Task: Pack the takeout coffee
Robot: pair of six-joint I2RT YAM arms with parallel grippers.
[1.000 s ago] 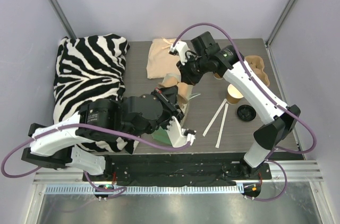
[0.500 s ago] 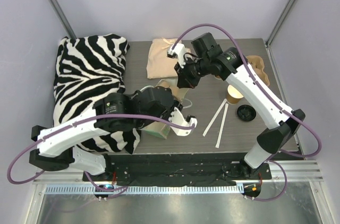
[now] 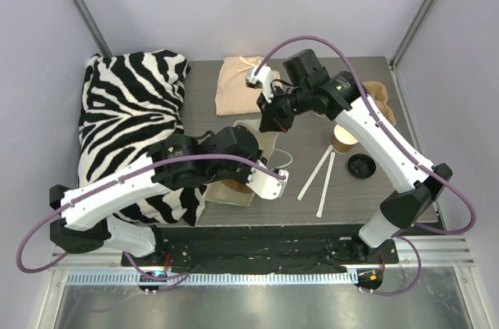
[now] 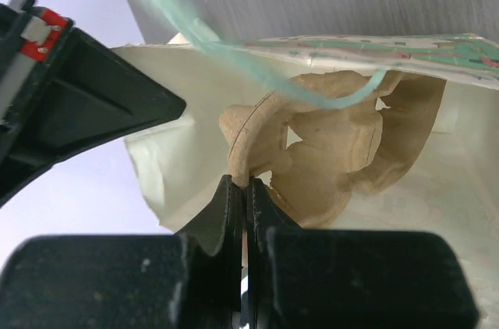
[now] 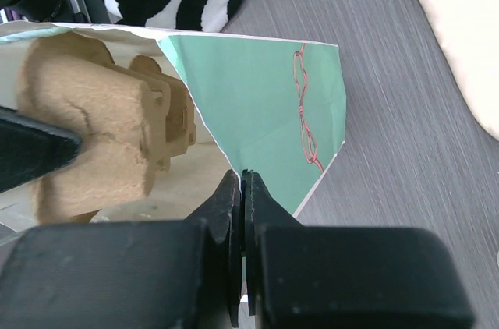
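The takeout coffee with its lid on is not in view. A green paper bag with a white inside lies open at the table's middle. My right gripper is shut on the bag's rim and holds the mouth up. My left gripper is shut on the edge of a moulded pulp cup carrier, which sits inside the bag. A pale green string handle loops across the mouth.
An uncovered brown cup stands right of the bag, a loose black lid beside it. Two white strips lie on the table. A brown pulp piece sits far right, a beige cloth behind, a zebra cushion at left.
My left arm has moved down and pushed the carrier deeper into the bag. The right gripper has kept its hold on the rim, drawing the mouth wider.
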